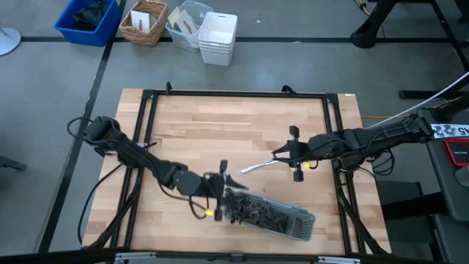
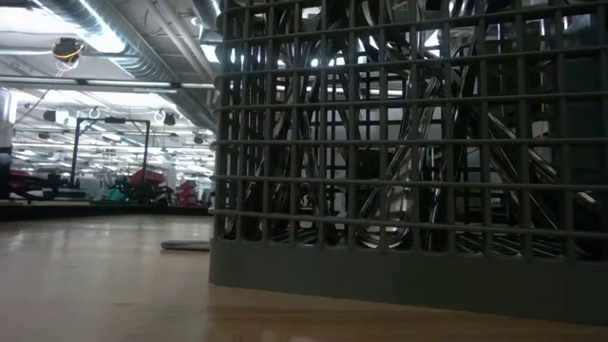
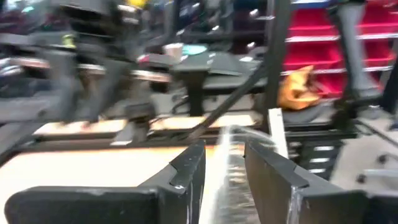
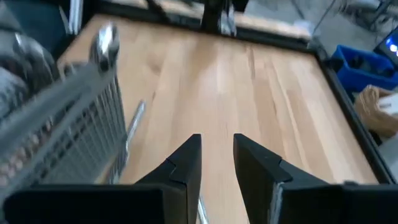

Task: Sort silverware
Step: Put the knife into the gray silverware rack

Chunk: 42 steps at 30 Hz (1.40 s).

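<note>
Silver-coloured metal marks the silverware [image 1: 267,214]: you see slim, shiny pieces heaped in the long dark grey mesh tray [image 1: 304,227], which lies at the near edge of the wooden table [image 1: 234,132], slightly right of centre. In the low view the tray's grid wall [image 2: 408,142] fills most of the picture, with handles and curved bowls leaning crosswise behind the bars. One separate piece [image 1: 256,166] shows outside the tray, a bright slim utensil at the right gripper [image 1: 282,156]; you can see its handle running between that gripper's fingers [image 4: 186,168] in the right wrist view, but it lies on the table below them.

Your left gripper [image 1: 222,183] sits at the tray's left end. In the left wrist view only the blurred tray beyond shows in the narrow gap between its two dark fingers [image 3: 189,168].

Black frame rails [image 1: 234,94] border the table on all sides. Bare wood lies open across the far half and centre. On the floor beyond the far edge stand a blue bin [image 1: 88,20], a wicker basket [image 1: 144,22] and a white crate [image 1: 218,38].
</note>
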Each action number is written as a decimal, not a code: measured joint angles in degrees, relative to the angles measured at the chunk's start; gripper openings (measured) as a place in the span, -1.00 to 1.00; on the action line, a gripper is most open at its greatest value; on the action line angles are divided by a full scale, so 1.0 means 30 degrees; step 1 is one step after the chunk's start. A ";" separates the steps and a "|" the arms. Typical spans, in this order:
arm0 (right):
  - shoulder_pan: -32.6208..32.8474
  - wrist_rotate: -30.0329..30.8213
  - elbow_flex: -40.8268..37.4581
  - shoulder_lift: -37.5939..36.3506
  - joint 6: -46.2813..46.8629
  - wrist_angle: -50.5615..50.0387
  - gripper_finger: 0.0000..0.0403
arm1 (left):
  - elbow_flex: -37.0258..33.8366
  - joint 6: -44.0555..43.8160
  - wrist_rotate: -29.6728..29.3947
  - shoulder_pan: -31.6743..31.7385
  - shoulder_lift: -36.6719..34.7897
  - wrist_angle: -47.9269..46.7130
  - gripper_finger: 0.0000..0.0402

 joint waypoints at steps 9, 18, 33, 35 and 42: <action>-0.0015 0.0493 0.0000 -0.0002 -0.0493 -0.2469 -0.52 | 0.0007 -0.2646 -0.0139 0.3857 -0.1518 -0.4153 -0.48; -0.0015 0.0818 0.0000 -0.0001 -0.0836 -0.4788 -0.52 | 0.0007 -0.6723 0.2679 0.7901 -0.1332 -0.5858 -0.48; -0.0015 0.0102 -0.1551 0.0020 -0.0141 -0.4918 -0.52 | 0.0009 -0.6295 0.7931 1.0399 0.0338 -0.6423 -0.48; -0.0015 0.0097 -0.1983 0.0022 0.0455 -0.4929 -0.52 | 0.0015 -0.6290 0.9288 1.0490 0.0509 -0.6466 -0.48; -0.0015 0.0160 -0.3439 0.0032 0.3076 -0.4930 -0.52 | 0.0015 -0.5028 1.0816 1.0745 0.0908 -0.7468 -0.48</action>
